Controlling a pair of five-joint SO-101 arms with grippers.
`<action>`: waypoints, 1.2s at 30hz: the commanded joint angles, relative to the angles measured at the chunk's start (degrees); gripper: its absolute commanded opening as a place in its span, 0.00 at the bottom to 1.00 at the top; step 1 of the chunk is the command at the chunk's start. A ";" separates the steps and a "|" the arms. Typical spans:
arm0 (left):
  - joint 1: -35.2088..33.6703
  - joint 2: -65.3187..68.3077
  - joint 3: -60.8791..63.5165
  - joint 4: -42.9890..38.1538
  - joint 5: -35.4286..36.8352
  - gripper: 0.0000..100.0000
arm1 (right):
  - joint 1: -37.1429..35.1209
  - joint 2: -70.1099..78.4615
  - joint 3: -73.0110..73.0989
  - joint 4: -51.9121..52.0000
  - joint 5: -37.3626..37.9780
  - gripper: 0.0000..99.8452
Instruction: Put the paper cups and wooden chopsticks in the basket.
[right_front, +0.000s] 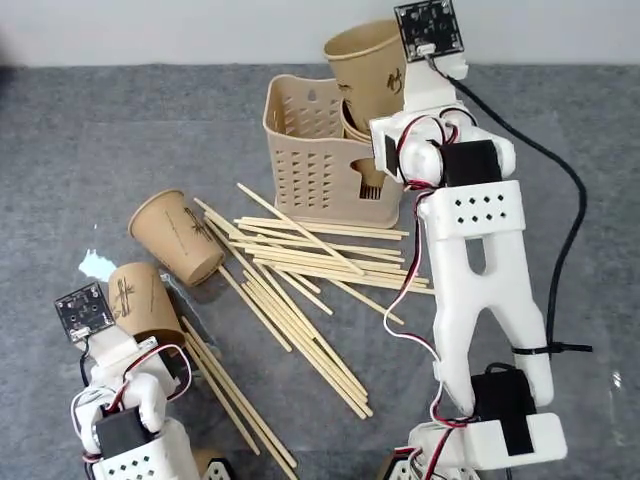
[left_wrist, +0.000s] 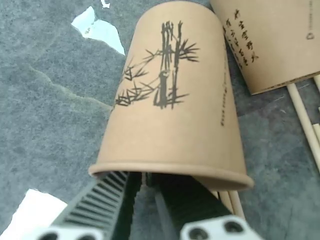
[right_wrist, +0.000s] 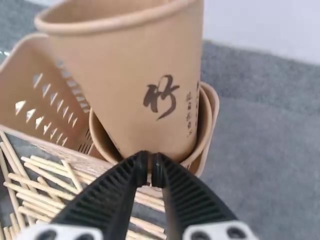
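Right wrist view has my right tool (right_wrist: 150, 162) closed to a sliver at the foot of an upright paper cup (right_wrist: 125, 75). I judge it is pinching that cup there, to seat it inside the lower cup (right_wrist: 202, 125) that already stands in a corner of the basket (right_front: 300, 170). Stacking them makes sense, since it leaves the rest of the basket free for the sticks.

My left tool (left_wrist: 148, 182) is at the mouth of a fallen cup (left_wrist: 170, 100) on the worktop (right_front: 100, 130), near the left arm's base. Its tip is tucked under the rim, so I cannot tell whether it has hold of anything. I'd guess it went in at the mouth because a cup on its side offers no better purchase.

I count at least five cups: one raised over the basket, one inside it, two on their sides, the second lying cup (right_front: 180, 235) just beyond the one at my left tool, and one partly in view at the bottom edge of the high view. There is one basket.

The wooden chopsticks (right_front: 300, 270) lie loose on the worktop in front of the basket, between the arms. They overlap too much for an exact count, but there are well over twenty, and I see none inside the basket.
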 joint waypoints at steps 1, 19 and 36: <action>-0.44 -1.05 -1.10 -1.23 0.00 0.01 | -0.13 -0.75 -1.49 2.86 0.53 0.04; -0.44 -1.05 -1.10 -1.23 0.00 0.01 | -1.98 -14.37 -2.81 -4.53 4.13 0.04; -0.44 -1.05 -1.10 -1.23 0.00 0.01 | -4.26 -4.18 8.00 -7.87 4.13 0.04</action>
